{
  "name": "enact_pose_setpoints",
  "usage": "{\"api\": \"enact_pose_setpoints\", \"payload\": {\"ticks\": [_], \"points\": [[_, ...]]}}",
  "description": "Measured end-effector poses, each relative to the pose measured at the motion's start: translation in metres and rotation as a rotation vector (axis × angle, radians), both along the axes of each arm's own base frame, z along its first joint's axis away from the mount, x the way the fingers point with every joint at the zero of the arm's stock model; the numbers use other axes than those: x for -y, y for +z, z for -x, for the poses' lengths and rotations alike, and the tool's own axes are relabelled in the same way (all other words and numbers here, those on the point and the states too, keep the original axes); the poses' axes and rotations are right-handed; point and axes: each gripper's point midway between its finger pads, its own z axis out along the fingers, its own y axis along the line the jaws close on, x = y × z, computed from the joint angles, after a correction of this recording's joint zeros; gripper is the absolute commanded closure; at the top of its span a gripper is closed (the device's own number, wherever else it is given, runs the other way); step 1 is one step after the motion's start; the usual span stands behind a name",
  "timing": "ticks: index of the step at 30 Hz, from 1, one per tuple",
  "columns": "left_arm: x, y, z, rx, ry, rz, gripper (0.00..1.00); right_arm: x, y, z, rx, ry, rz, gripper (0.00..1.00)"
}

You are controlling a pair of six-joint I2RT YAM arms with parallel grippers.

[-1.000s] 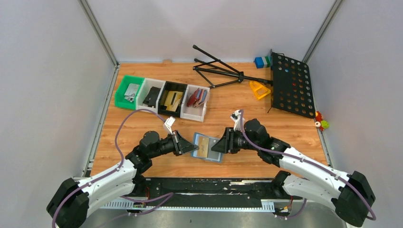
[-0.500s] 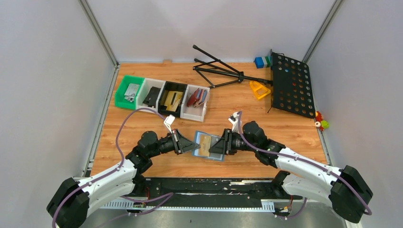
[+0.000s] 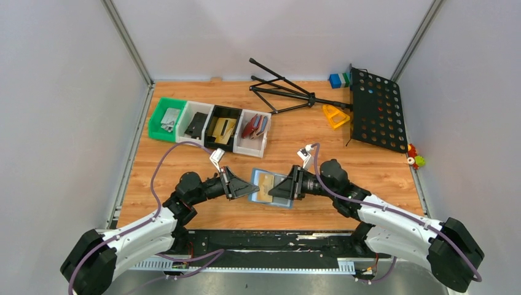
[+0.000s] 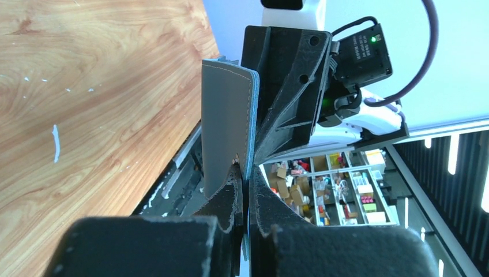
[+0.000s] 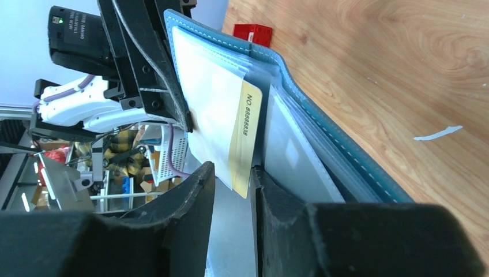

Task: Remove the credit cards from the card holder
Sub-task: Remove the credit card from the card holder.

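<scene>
Across the wooden table (image 3: 381, 178) lie one black music stand (image 3: 376, 109), tipped over, and four bins (image 3: 209, 126) in a row. The bins' contents are too small to sort out. Two arms meet near the front middle, with the single card holder (image 3: 270, 188) between them, opened. The left gripper (image 4: 245, 184) is clamped tight on its left edge. The right gripper (image 5: 233, 173) keeps its jaws narrowly parted either side of one gold-tan card (image 5: 245, 138) that juts from a clear pocket — not pinched. Glare on the sleeves hides any further cards — I cannot count them.
</scene>
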Motion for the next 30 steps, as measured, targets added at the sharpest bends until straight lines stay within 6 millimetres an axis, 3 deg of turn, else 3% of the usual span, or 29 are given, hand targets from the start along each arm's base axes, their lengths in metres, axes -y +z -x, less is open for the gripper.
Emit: {"api": "enact_pose_setpoints", "payload": {"ticks": [8, 18, 30], "points": [[0.000, 0.016, 0.002, -0.009, -0.008, 0.068, 1.00, 0.005, 0.020, 0.007, 0.009, -0.013, -0.145, 0.72], [-0.001, 0.036, 0.003, 0.018, -0.010, 0.140, 1.00, 0.007, 0.054, 0.010, 0.064, -0.003, -0.276, 0.90], [-0.001, 0.037, 0.003, 0.022, -0.013, 0.145, 1.00, 0.007, 0.056, 0.010, 0.070, -0.001, -0.283, 0.76]]}}
